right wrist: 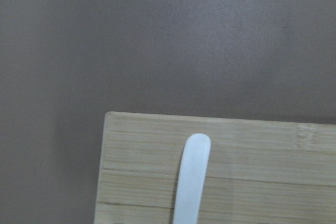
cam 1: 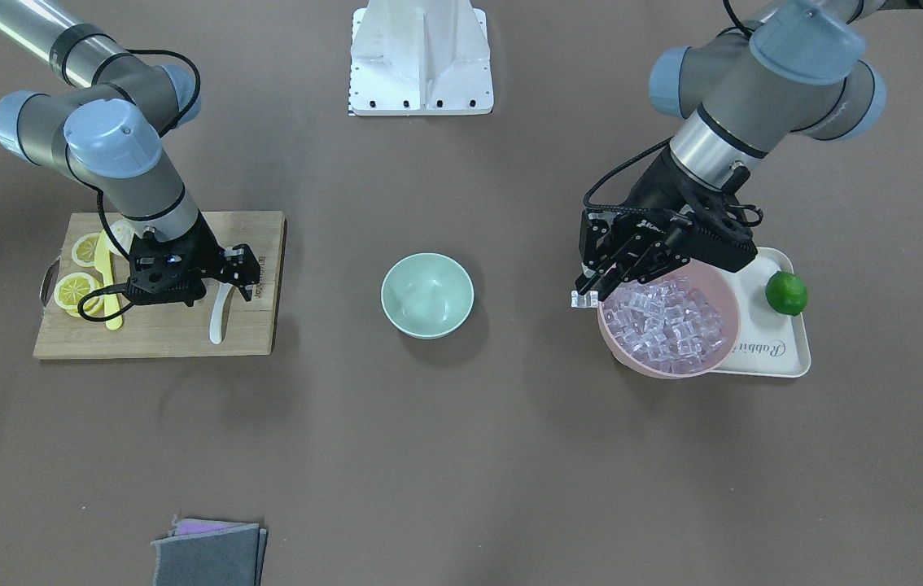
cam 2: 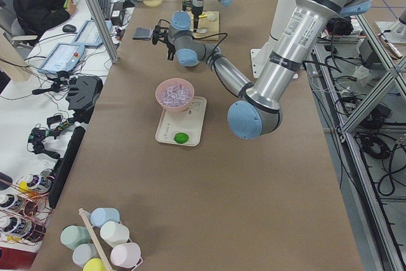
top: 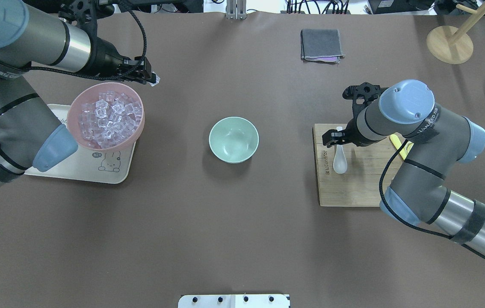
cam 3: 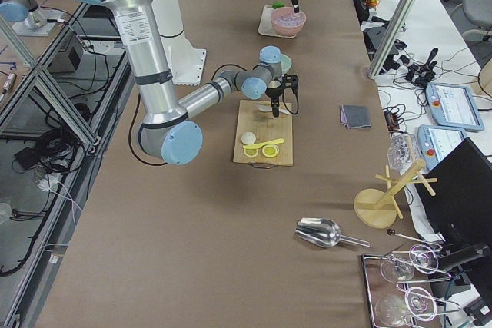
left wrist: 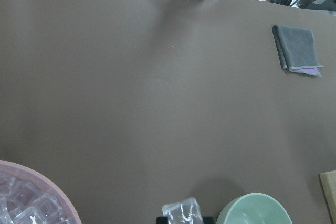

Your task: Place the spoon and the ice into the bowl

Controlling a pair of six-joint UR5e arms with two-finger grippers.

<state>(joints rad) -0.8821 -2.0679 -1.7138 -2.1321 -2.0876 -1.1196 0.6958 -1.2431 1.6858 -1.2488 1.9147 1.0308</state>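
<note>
On the robot's left of the small round mint-green bowl [cam 1: 427, 295], well apart from it, a larger pink plastic bowl [cam 1: 673, 373] heaped with clear cubes sits on a cream rectangular tray [cam 1: 779, 358]. A green lime [cam 1: 786, 293] lies on that tray, on the side away from the mint bowl. On the mint bowl's other side, a wooden cutting board [cam 1: 168, 334] carries lemon slices [cam 1: 75, 289] and a yellow plastic knife [cam 1: 111, 313]. A folded grey cloth [cam 1: 205, 557] lies beyond the mint bowl, near the operators' edge.

The left end effector [cam 1: 589, 291] is clamped on one small clear ice cube [left wrist: 181, 212], held just outside the pink rim on the side facing the mint bowl. A stretch of brown bench [cam 1: 461, 456] separates the cube from the mint bowl.

The glossy white ceramic spoon [top: 340, 161] lies flat on the board's edge nearest the mint bowl. The right end effector [top: 335, 139] stands over its handle; the fingers are parted. The handle tip stops short of the board's far edge.
</note>
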